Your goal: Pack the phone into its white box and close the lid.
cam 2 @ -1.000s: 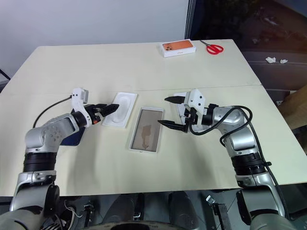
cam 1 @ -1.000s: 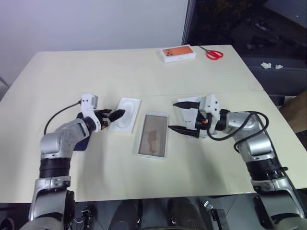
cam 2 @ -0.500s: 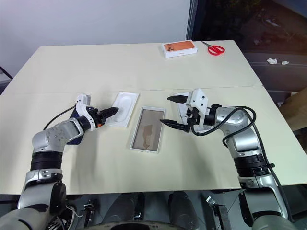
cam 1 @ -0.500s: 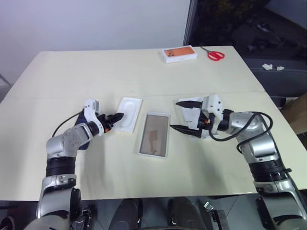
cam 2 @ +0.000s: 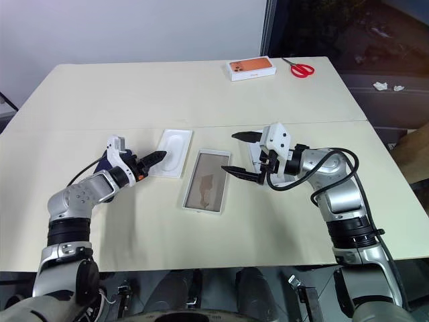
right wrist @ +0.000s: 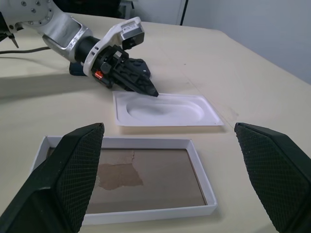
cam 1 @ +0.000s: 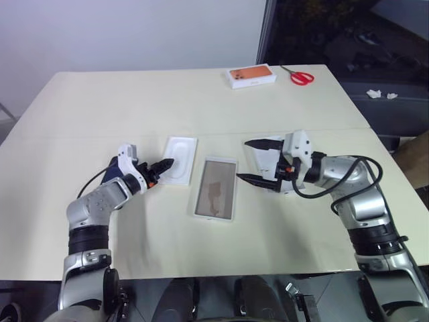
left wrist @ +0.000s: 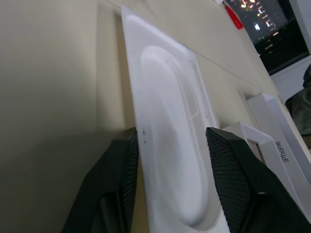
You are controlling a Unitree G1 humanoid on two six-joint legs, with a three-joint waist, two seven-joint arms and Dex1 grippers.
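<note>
Phone [right wrist: 74, 71] lies on the surface [cam 1: 134, 100] under the left forearm, partly hidden. Left gripper [cam 1: 167, 163] sits at the near corner of a white insert [cam 1: 181, 157]; whether it clamps the insert I cannot tell. The white box [cam 1: 214, 191] lies open just beside it. Right gripper [cam 1: 242, 159] hangs wide apart and empty, with the lid [cam 1: 267, 159] behind it.

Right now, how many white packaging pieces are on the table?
4: the recessed insert at the left hand, the open white box mid-table, the lid partly hidden behind the right hand, the orange-topped box at the far edge.
</note>
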